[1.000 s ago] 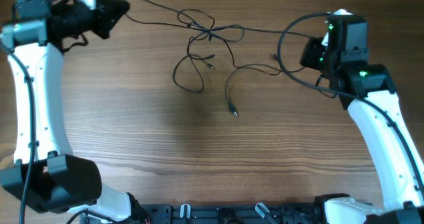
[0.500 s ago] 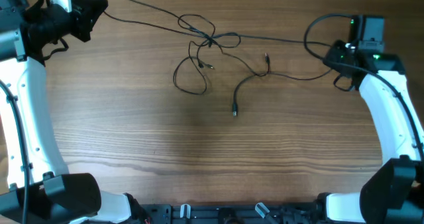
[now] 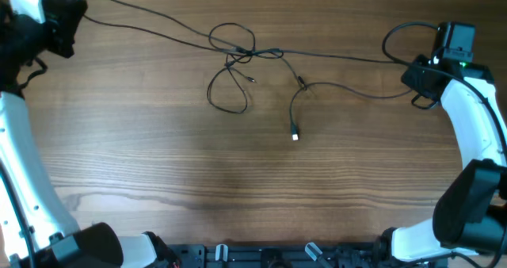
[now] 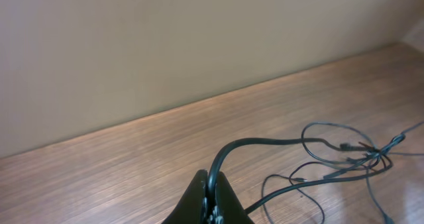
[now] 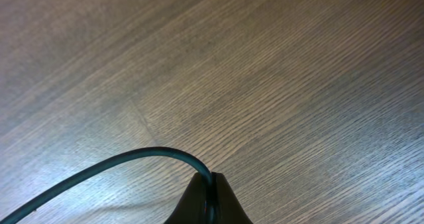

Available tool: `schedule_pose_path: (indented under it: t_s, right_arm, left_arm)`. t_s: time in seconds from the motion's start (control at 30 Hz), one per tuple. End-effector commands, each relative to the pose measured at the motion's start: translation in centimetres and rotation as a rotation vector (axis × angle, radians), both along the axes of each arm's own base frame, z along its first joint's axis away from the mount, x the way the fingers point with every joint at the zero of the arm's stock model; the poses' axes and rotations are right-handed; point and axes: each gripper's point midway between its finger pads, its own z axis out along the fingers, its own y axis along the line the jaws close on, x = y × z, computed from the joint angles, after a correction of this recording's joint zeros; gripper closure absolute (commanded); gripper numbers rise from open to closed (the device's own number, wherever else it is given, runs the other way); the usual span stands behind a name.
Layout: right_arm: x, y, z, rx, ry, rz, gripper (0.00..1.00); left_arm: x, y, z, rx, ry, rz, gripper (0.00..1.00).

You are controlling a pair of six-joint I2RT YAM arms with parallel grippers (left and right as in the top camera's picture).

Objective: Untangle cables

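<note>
Thin black cables point(image 3: 238, 50) lie knotted at the table's far middle, with loops and a silver-tipped plug end point(image 3: 295, 136) hanging toward the centre. One strand runs taut from the knot to my left gripper point(image 3: 75, 6) at the far left corner. Another runs to my right gripper point(image 3: 413, 71) at the far right. In the left wrist view my left gripper point(image 4: 212, 196) is shut on a cable, with the knot point(image 4: 371, 154) beyond it. In the right wrist view my right gripper point(image 5: 211, 187) is shut on a cable point(image 5: 112, 168) that curves off to the left.
The wooden table point(image 3: 253, 189) fills the overhead view. A beige wall point(image 4: 165, 38) rises behind the table's far edge in the left wrist view. Thicker black arm cables loop by the right arm point(image 3: 396, 38).
Both grippers have moved outward, left one further left, right one further right. The strands between them have been pulled straighter, the knot has tightened, and the plug end has shifted right.
</note>
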Motion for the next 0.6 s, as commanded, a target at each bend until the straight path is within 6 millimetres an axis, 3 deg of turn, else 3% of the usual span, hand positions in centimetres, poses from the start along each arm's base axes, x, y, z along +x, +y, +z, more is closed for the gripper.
schedule_pose_path:
  t_s: [0.0,0.4,0.57]
  right_arm:
    - [0.1,-0.9,-0.8,-0.007,0.012,-0.039,0.96]
    - [0.1,-1.9,-0.5,-0.059,0.008,-0.066,0.96]
    - [0.0,-2.2,-0.6,-0.041,0.001,-0.094,0.96]
  left_arm:
    - [-1.0,1.6,1.4,0.035,-0.032,0.069,0.96]
    - [-2.5,4.5,2.8,0.161,-0.045,0.253,0.96]
    - [-2.8,4.4,3.1,0.166,-0.051,0.258,0.96]
